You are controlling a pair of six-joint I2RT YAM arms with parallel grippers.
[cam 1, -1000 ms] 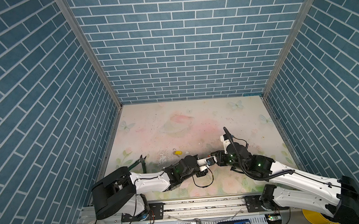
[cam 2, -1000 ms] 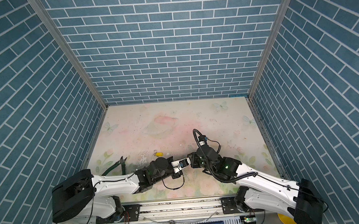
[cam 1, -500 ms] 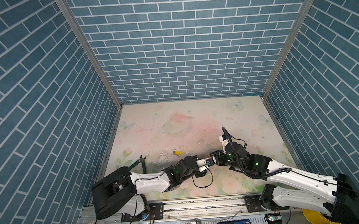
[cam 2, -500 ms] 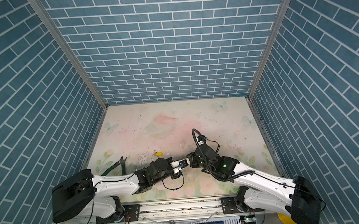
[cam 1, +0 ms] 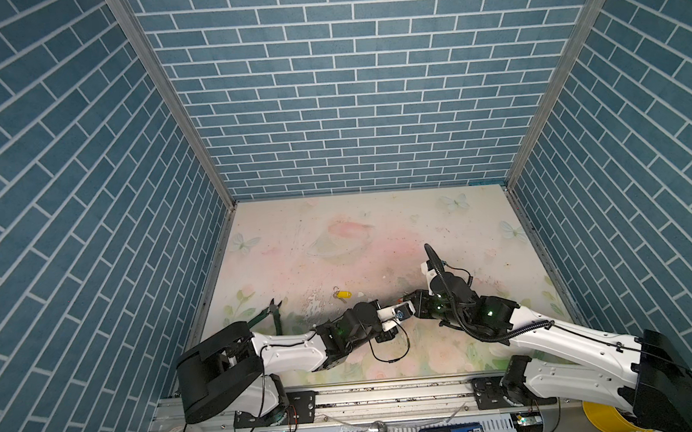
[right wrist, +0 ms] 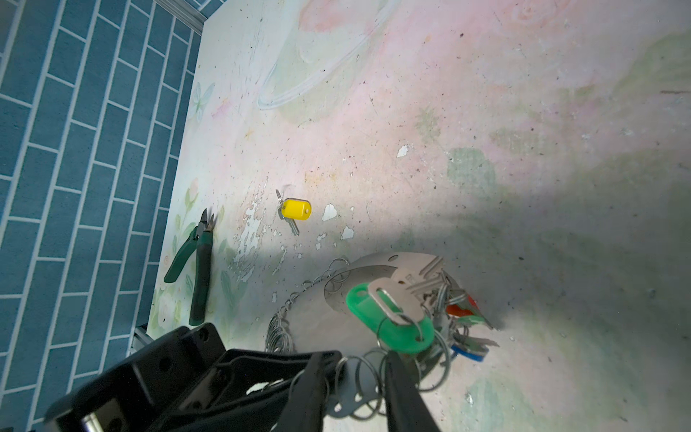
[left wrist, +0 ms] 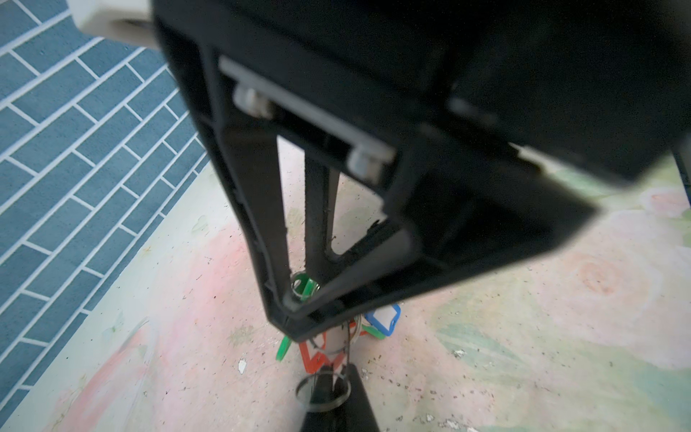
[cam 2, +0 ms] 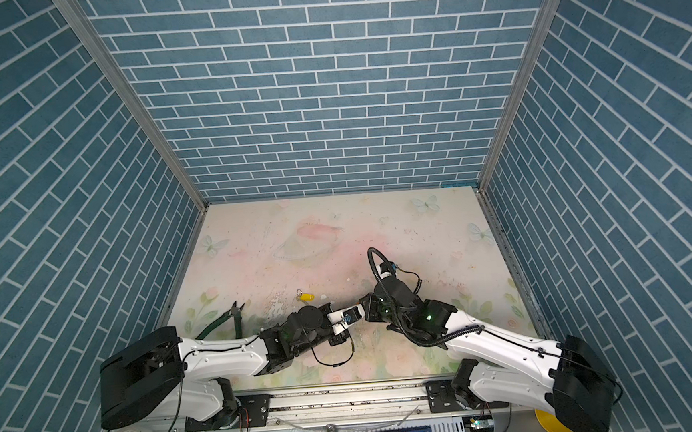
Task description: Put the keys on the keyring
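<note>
Left claw (left wrist: 293, 321) clamped on keyring (right wrist: 310, 314) — right claw (right wrist: 355, 374) jaws apart, straddling ring chain (right wrist: 278, 333).

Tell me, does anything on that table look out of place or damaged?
One yellow key lies alone, apart from the bunch at the keyring. The table print is flaking beside it, and green pliers lie near the wall.

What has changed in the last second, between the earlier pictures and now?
The right arm leaned a little to the left in both top views. Nothing was taken or let go: the left gripper stayed shut on the keyring. The yellow-tagged key and the green cutters did not move.
</note>
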